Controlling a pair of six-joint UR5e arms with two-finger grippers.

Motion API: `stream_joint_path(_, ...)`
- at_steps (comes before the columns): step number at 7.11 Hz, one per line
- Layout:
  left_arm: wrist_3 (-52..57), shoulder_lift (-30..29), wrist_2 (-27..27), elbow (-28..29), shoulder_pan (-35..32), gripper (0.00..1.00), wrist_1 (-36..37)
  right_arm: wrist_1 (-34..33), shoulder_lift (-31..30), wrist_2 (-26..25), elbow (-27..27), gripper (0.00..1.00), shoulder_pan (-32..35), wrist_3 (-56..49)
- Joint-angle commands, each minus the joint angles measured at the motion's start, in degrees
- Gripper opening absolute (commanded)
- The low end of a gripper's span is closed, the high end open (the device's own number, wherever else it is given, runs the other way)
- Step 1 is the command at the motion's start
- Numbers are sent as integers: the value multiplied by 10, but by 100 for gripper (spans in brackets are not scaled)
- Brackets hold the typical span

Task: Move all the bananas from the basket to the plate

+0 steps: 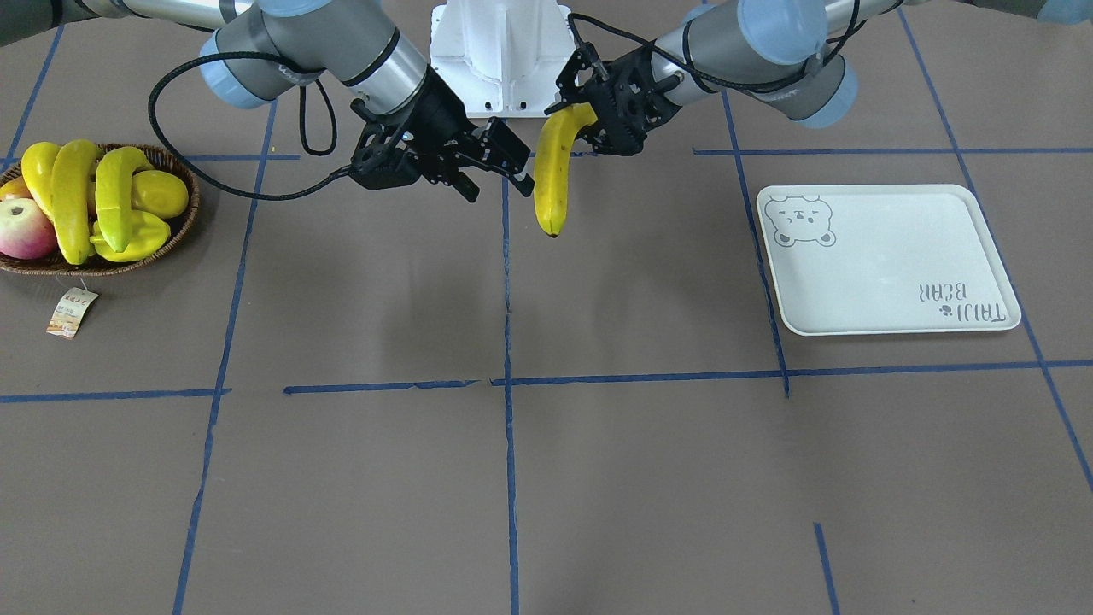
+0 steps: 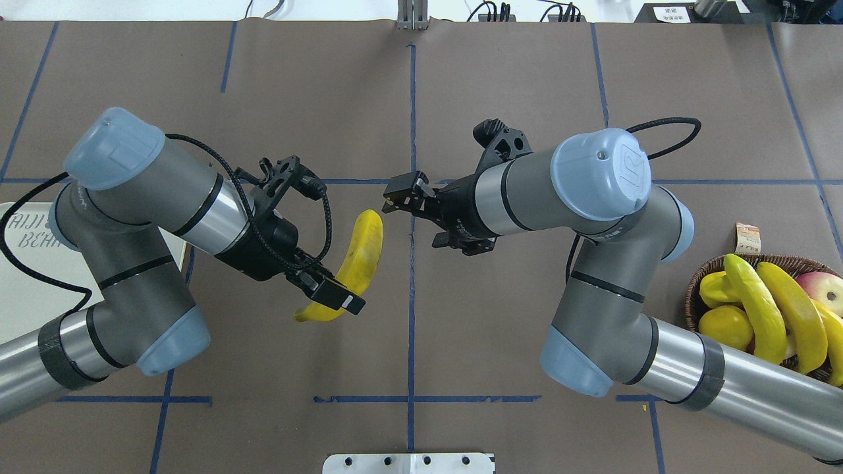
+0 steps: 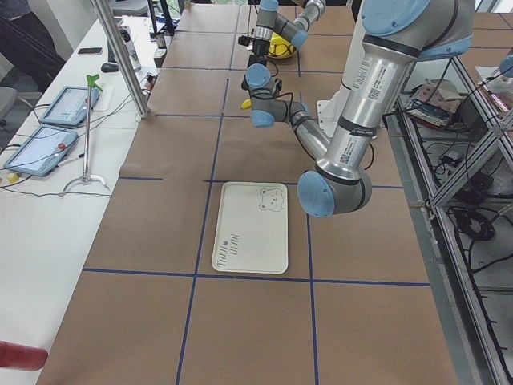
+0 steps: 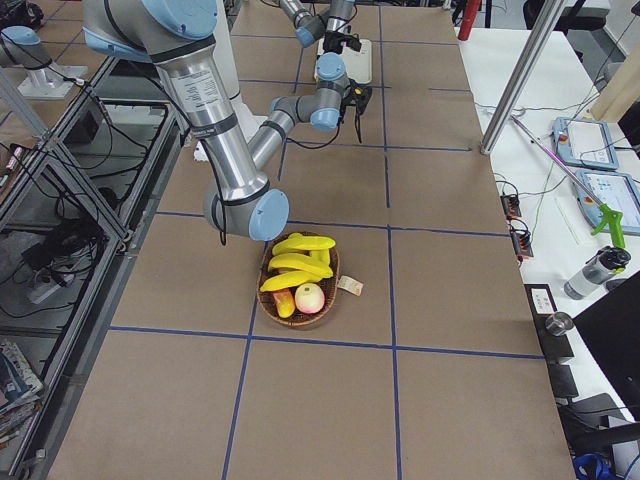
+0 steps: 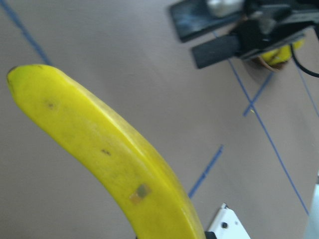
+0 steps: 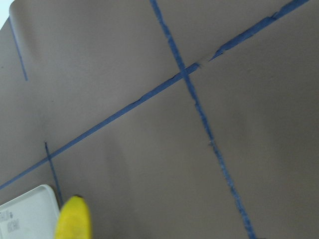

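Observation:
My left gripper (image 1: 589, 128) is shut on the stem end of a yellow banana (image 1: 553, 175), which hangs above the table's middle. That banana (image 2: 361, 257) fills the left wrist view (image 5: 99, 154), and its tip (image 6: 74, 219) shows in the right wrist view. My right gripper (image 1: 499, 175) is open and empty, just beside the banana's far end (image 2: 403, 194). More bananas (image 1: 73, 201) lie in the wicker basket (image 1: 189, 209) on the robot's right (image 2: 691, 289). The plate (image 1: 897, 265) is bare; my left arm partly covers the plate (image 2: 20, 283) from overhead.
A red-green apple (image 1: 26, 229) and other yellow fruit (image 1: 160, 193) share the basket. A paper tag (image 1: 72, 311) lies beside it. Blue tape lines cross the brown table. Tablets, a bottle and cables sit on side benches in the side views.

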Motion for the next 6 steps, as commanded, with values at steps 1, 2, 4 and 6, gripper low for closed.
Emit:
stream_joint_path(1,-9,73,12,-8,-77,0,10,-107,-8,18,5,100,17,-66)
stream_joint_path(2,-4,103,13,-8,-97,0,11,-158,-11,53,11,100,42,-100)
stream_joint_path(4,3,165,15,-9,-133,1,31,-254,-56,78,66,100,72,-176)
stream_joint_path(6,93,257,32,-8,-179,1,32,-368,-74,78,129,100,79,-254)
